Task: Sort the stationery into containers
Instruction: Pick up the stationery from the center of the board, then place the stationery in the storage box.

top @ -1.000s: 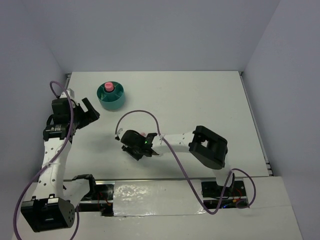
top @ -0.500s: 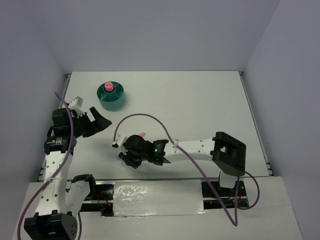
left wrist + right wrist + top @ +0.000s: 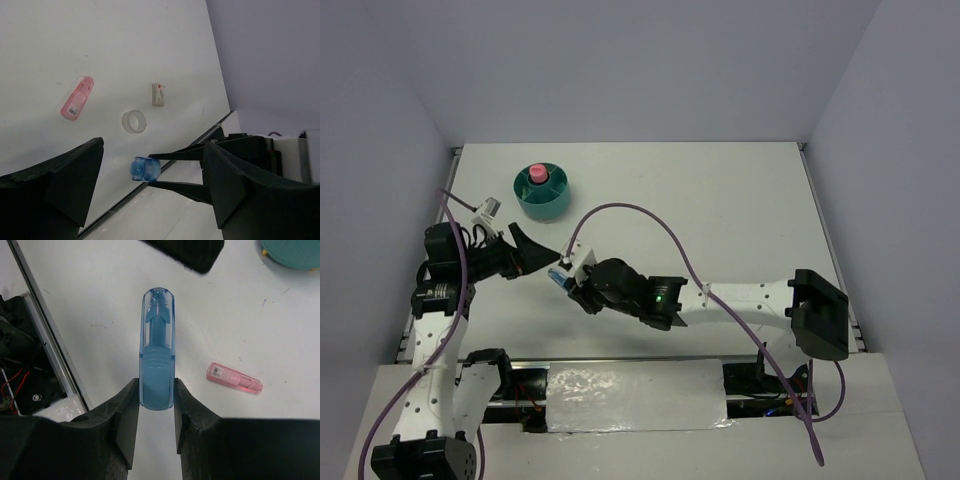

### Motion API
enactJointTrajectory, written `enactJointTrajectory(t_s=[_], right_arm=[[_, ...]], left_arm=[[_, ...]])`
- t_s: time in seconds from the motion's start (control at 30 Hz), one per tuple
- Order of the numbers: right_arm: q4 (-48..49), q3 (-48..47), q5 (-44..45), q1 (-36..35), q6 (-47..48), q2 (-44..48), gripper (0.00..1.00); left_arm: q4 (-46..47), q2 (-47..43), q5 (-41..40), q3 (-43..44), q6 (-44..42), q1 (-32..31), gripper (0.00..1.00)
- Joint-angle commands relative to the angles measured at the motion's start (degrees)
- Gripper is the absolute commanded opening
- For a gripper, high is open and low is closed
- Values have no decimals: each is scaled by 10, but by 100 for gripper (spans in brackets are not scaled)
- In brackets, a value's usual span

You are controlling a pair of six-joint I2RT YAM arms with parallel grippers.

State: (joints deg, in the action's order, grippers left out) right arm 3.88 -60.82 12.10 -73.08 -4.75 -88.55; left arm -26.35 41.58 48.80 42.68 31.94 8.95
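Note:
My right gripper is shut on the light-blue stubby stick and holds it above the table; it also shows in the top view. My left gripper is wide open and empty, just left of the blue stick. A pink stubby stick and a clear-white tape ring lie on the table; the pink stick also shows in the right wrist view. The round teal organiser stands at the far left with a pink item in its central well. The green pen is out of view.
A small white box lies near the tape ring. The table's near edge with a metal rail and wiring is close under the right gripper. The right arm stretches across the near side of the table.
My right arm has reached left and lifted the light-blue stick off the table towards the left gripper. My left gripper has swung right to face it.

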Motion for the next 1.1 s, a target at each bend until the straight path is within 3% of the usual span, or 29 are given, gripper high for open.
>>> enactJointTrajectory(t_s=[0.0, 0.27, 0.37, 0.4, 0.43, 0.47, 0.53, 0.6, 0.67, 0.7, 0.8, 0.9, 0.93, 1.0, 1.07], right_arm=[[28, -36, 26, 1, 20, 8, 15], [25, -80, 28, 4, 38, -20, 15], [18, -102, 26, 8, 40, -36, 15], [18, -109, 23, 10, 40, -39, 15], [19, -111, 22, 11, 41, -42, 15], [19, -116, 21, 14, 41, -45, 16], [19, -118, 18, 16, 41, -48, 21], [23, -111, 14, 21, 38, -43, 34], [31, -85, 25, 24, 28, -24, 94], [33, -74, 30, 34, 22, -15, 100], [40, -4, 37, 65, -15, 39, 100], [50, 70, 21, 79, -27, 104, 100], [50, 86, 21, 80, -25, 135, 100], [45, 126, 22, 80, -24, 162, 100], [43, 162, 19, 80, -25, 199, 100]], left_arm=[[31, 6, 37, -15, 7, -2, 92], [48, 10, 51, -28, 7, -13, 85], [64, 10, 51, -30, 18, -22, 71], [67, 10, 50, -29, 20, -24, 46], [67, 12, 49, -29, 21, -27, 34], [68, 13, 46, -23, 22, -28, 14], [66, 16, 30, -9, 21, -29, 0], [46, 20, -22, 6, 9, -31, 0], [29, 28, -76, 35, -7, -33, 0], [11, 44, -165, 47, -12, -34, 0], [-12, 102, -352, 105, -3, -34, 0], [9, 184, -467, 170, 4, -35, 0], [13, 204, -563, 201, 9, -35, 0], [46, 262, -613, 225, 16, -28, 0], [123, 323, -582, 259, 8, -6, 0]])
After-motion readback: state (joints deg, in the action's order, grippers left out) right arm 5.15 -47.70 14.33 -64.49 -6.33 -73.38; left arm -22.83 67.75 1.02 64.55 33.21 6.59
